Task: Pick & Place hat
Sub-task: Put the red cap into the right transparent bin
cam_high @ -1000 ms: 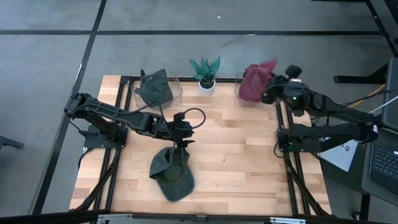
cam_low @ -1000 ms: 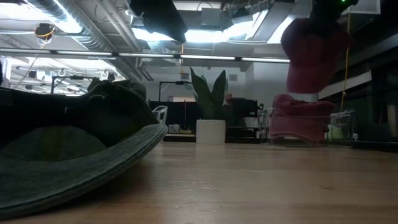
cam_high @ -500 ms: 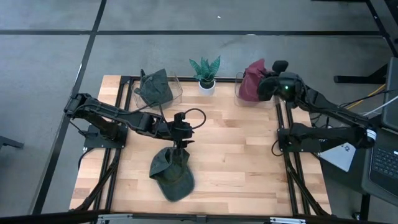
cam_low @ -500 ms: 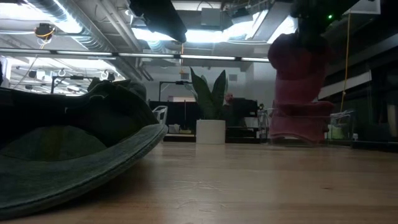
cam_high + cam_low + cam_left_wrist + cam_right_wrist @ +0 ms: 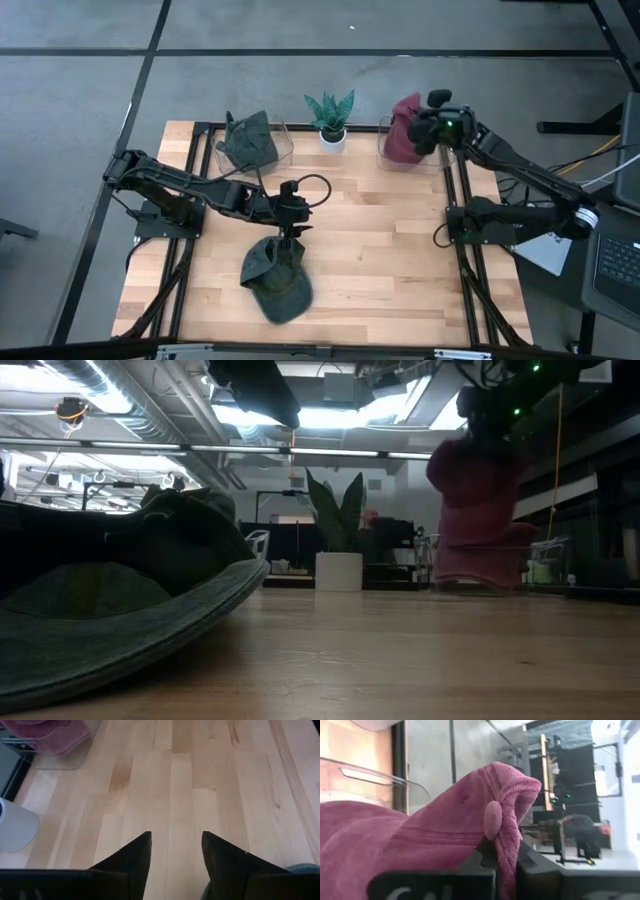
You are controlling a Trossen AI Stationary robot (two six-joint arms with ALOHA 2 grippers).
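The wooden table (image 5: 370, 250) is carrying everything in the scene, with the two dark arms reaching in over it from either side. The left arm (image 5: 190, 190) is stretching across the near middle of the table, and the left gripper (image 5: 289, 232) is hanging just above a dark green hat (image 5: 275, 280) that is lying on the boards toward the front edge; its jaws are standing apart over bare wood in the left wrist view, holding nothing. The right arm (image 5: 520, 175) is bending toward the far right corner, where the right gripper (image 5: 425, 130) is holding a red hat (image 5: 403, 130) up over a clear bin (image 5: 385, 155); its jaws are pinched together on a fold of the red hat (image 5: 510, 820), as the right wrist view is showing. In the low view the red hat (image 5: 478, 490) is hanging down against more red cloth (image 5: 480, 560) sitting in that bin. A second clear bin (image 5: 283, 145) at the far left of the table is holding another dark green hat (image 5: 250, 142). Between the two bins, a small plant (image 5: 330, 108) in a white pot (image 5: 333, 140) is standing upright at the far edge.
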